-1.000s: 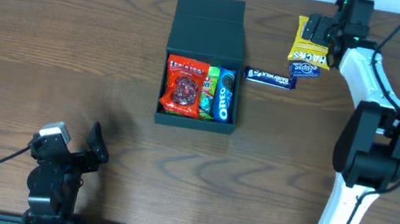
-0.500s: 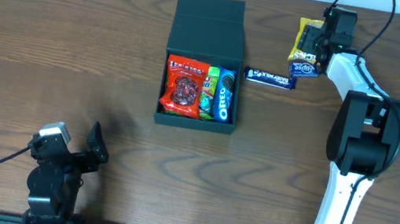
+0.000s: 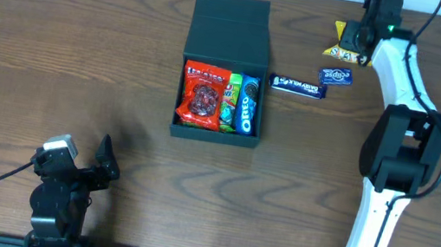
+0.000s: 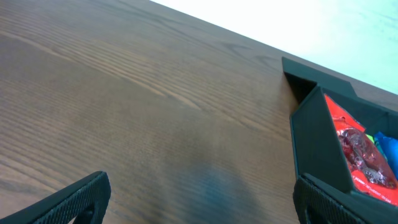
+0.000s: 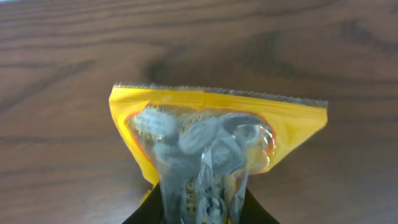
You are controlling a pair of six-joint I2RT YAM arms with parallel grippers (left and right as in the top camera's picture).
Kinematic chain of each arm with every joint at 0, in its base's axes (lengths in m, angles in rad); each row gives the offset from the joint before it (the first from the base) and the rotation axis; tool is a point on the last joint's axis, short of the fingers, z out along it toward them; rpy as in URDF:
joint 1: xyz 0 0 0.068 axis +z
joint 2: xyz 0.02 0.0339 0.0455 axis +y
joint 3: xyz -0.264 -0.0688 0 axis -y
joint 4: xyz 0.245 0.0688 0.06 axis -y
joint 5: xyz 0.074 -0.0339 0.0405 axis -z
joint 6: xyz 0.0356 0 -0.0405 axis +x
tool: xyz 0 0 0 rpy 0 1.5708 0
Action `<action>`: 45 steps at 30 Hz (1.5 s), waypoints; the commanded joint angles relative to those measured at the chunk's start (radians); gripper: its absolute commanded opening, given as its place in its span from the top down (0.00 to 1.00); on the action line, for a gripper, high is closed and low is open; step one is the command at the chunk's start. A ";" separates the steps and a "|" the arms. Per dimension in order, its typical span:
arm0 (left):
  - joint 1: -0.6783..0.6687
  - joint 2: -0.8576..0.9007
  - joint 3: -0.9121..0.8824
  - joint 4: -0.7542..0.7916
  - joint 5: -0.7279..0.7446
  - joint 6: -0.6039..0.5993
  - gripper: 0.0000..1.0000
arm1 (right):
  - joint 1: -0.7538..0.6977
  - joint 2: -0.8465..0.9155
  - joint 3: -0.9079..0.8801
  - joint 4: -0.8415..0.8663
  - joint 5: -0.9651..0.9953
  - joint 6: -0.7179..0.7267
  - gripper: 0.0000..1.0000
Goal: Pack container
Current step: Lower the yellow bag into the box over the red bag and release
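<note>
At centre of the overhead view, the dark green container stands open on the bench. A red packet, a green packet and a blue OREO pack are held in it. Just right of it lies a DAIRY MILK bar. At upper right, a yellow snack packet, its print crumpled and unreadable, is pinched in the right gripper. At lower left, the left gripper is held wide.

Box: mid bench, snack packs inside.
Bar: just right of Box.
Small packet: right of Bar.
Bag: behind Small packet.
</note>
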 commanded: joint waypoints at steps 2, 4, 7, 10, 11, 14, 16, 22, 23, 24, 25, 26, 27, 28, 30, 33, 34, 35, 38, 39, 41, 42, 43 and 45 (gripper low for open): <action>-0.004 -0.006 -0.021 -0.007 -0.018 -0.008 0.05 | 0.056 -0.042 0.195 -0.128 -0.006 -0.011 0.94; -0.004 -0.006 -0.021 -0.007 -0.018 -0.008 0.05 | 0.094 -0.075 0.252 -0.222 -0.067 -0.011 0.97; -0.004 -0.006 -0.021 -0.007 -0.018 -0.008 0.05 | 0.153 -0.124 0.260 -0.301 -0.182 -0.010 0.99; -0.004 -0.006 -0.021 -0.007 -0.018 -0.008 0.05 | 0.235 -0.166 0.259 -0.417 -0.262 0.035 0.99; -0.004 -0.006 -0.021 -0.007 -0.018 -0.008 0.05 | 0.259 -0.181 0.257 -0.444 -0.266 0.047 0.98; -0.004 -0.006 -0.021 -0.007 -0.018 -0.008 0.05 | 0.323 -0.235 0.256 -0.509 -0.248 0.022 0.98; -0.004 -0.006 -0.021 -0.007 -0.018 -0.008 0.05 | 0.349 -0.275 0.243 -0.539 -0.212 0.010 0.98; -0.004 -0.006 -0.021 -0.007 -0.018 -0.008 0.05 | 0.433 -0.354 0.008 -0.548 -0.164 0.097 0.98; -0.004 -0.006 -0.021 -0.007 -0.018 -0.008 0.05 | 0.459 -0.352 -0.024 -0.515 -0.164 0.126 0.98; -0.004 -0.006 -0.021 -0.007 -0.018 -0.008 0.05 | 0.490 -0.352 -0.055 -0.477 -0.164 0.142 0.99; -0.004 -0.006 -0.021 -0.007 -0.018 -0.008 0.05 | 0.524 -0.352 -0.080 -0.442 -0.163 0.150 0.98; -0.004 -0.006 -0.021 -0.007 -0.018 -0.008 0.05 | 0.553 -0.352 -0.100 -0.413 -0.162 0.152 0.99; -0.004 -0.006 -0.021 -0.007 -0.018 -0.008 0.05 | 0.583 -0.352 -0.122 -0.381 -0.148 0.164 0.99; -0.004 -0.006 -0.021 -0.007 -0.018 -0.008 0.05 | 0.617 -0.352 -0.145 -0.351 -0.101 0.200 0.99; -0.004 -0.006 -0.021 -0.007 -0.018 -0.008 0.05 | 0.658 -0.347 -0.181 -0.308 -0.028 0.262 0.99; -0.004 -0.006 -0.021 -0.007 -0.018 -0.008 0.05 | 0.701 -0.345 -0.245 -0.225 0.023 0.349 0.99; -0.004 -0.006 -0.021 -0.007 -0.018 -0.008 0.05 | 0.711 -0.345 -0.270 -0.189 0.025 0.366 0.99; -0.004 -0.006 -0.021 -0.007 -0.019 -0.008 0.05 | 0.718 -0.344 -0.294 -0.157 0.029 0.384 0.99; -0.004 -0.006 -0.021 -0.007 -0.018 -0.008 0.05 | 0.721 -0.340 -0.346 -0.114 0.080 0.489 0.99; -0.004 -0.006 -0.021 -0.007 -0.018 -0.008 0.05 | 0.721 -0.340 -0.365 -0.098 0.093 0.533 0.99; -0.004 -0.006 -0.021 -0.007 -0.018 -0.008 0.05 | 0.720 -0.337 -0.396 -0.046 0.095 0.575 0.99; -0.004 -0.006 -0.021 -0.007 -0.018 -0.008 0.05 | 0.720 -0.336 -0.413 -0.011 0.093 0.574 0.99; -0.004 -0.006 -0.021 -0.007 -0.018 -0.008 0.05 | 0.721 -0.336 -0.430 0.018 0.091 0.574 0.99; -0.004 -0.006 -0.021 -0.007 -0.018 -0.008 0.05 | 0.724 -0.332 -0.459 0.060 0.087 0.574 0.99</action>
